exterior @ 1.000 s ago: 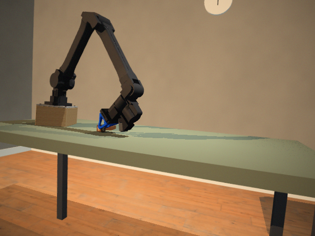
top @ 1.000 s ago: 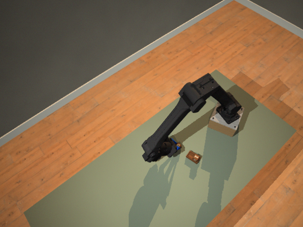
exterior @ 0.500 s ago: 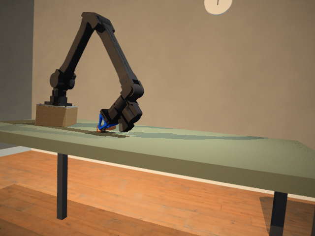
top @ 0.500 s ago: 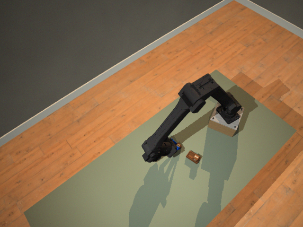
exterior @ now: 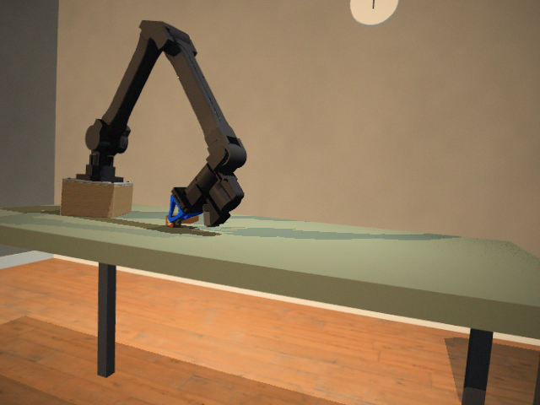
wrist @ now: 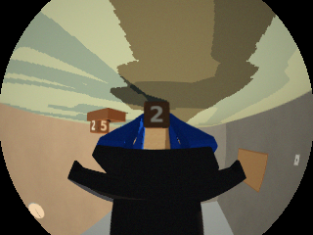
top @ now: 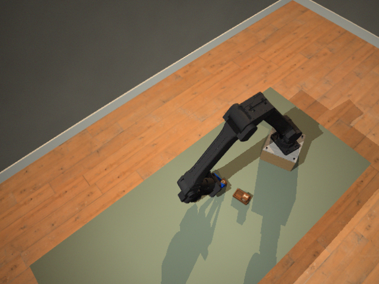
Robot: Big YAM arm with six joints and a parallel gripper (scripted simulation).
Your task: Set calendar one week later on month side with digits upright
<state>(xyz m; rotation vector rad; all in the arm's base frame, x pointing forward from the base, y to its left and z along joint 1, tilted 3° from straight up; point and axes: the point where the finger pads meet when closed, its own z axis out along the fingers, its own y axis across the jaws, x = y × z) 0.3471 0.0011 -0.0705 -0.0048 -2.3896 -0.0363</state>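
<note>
My gripper (top: pixel 222 182), with blue fingers, is shut on a brown calendar cube (wrist: pixel 156 116). The cube's face toward the wrist camera shows a white 2. I hold it low over the green table, just left of the tray; in the side view (exterior: pixel 176 220) it sits at or barely above the surface, and I cannot tell if it touches. The small brown tray (top: pixel 241 194) lies flat on the table, apart from the gripper. In the wrist view the other cube, standing in the tray (wrist: pixel 104 117), shows a small white 2 and 5 on its sides.
The arm's base stands on a wooden block (top: pixel 283 152) at the table's back right. The table edge (exterior: pixel 270 278) runs along the front in the side view. A round wall clock (exterior: pixel 374 9) hangs high behind.
</note>
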